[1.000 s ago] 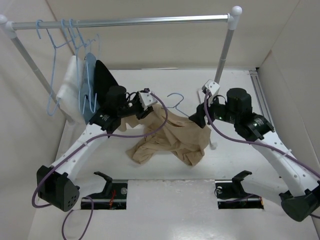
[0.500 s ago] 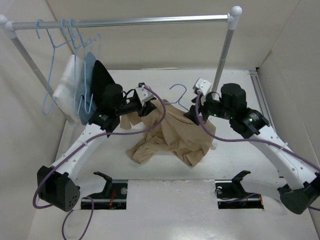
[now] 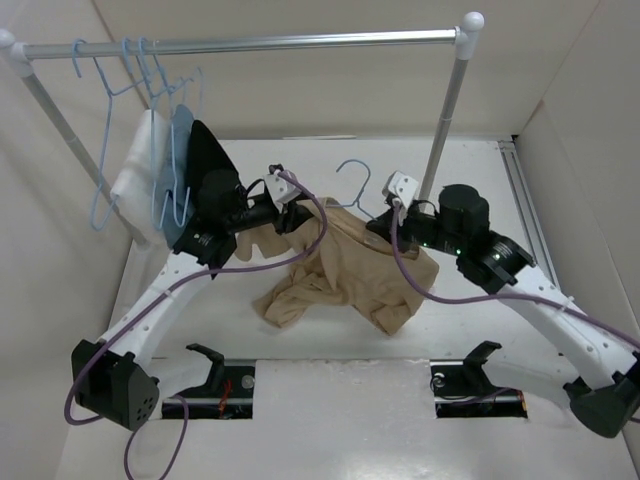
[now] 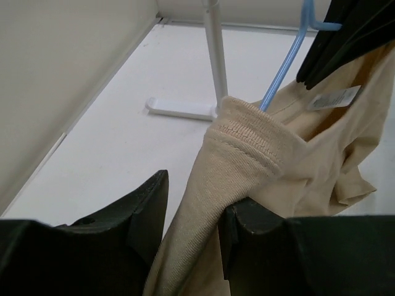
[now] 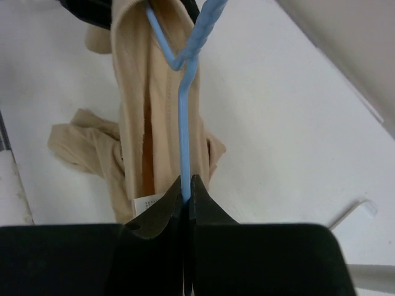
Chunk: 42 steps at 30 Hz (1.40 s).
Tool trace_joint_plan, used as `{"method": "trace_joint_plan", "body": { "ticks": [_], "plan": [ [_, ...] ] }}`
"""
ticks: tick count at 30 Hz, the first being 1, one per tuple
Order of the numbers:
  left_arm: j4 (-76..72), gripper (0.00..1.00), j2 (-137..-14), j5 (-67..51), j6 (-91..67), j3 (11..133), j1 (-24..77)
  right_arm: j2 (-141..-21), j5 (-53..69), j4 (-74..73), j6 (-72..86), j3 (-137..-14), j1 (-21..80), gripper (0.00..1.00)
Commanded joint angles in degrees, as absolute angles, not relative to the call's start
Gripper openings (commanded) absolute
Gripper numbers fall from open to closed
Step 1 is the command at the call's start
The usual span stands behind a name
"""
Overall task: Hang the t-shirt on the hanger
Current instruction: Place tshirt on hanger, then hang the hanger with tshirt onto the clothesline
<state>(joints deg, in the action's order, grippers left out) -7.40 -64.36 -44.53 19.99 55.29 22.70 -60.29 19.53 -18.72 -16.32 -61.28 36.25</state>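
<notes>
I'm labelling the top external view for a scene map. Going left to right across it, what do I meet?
white hanging cloth → black garment → left gripper → light-blue wire hanger, its hook → right gripper → silver upright post. The tan cloth t-shirt spans both grippers, so it is left out.
</notes>
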Motion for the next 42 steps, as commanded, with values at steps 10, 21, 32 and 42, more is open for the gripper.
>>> {"method": "trace_joint_plan", "body": {
  "ticks": [10,21,32,42],
  "plan": [
    [-11.6,0.05,-65.7,-35.4,19.2,56.4,18.1,-49.6,11.0,-28.8,-17.1,-64.1,34.5,0.0],
    [-9.7,0.26,-66.7,-31.0,25.0,56.4,15.0,-46.0,5.2,-37.1,-19.8,-69.3,33.3,0.0],
    [-10.3,0.76,-65.5,-38.4,24.2,58.1,15.0,-47.2,6.0,-38.2,-20.3,-75.6,33.3,0.0],
    [-16.1,1.0,-61.6,-40.3,20.6,56.3,15.6,-66.3,-6.7,-55.1,-12.5,-107.3,33.3,0.0]
  ]
}}
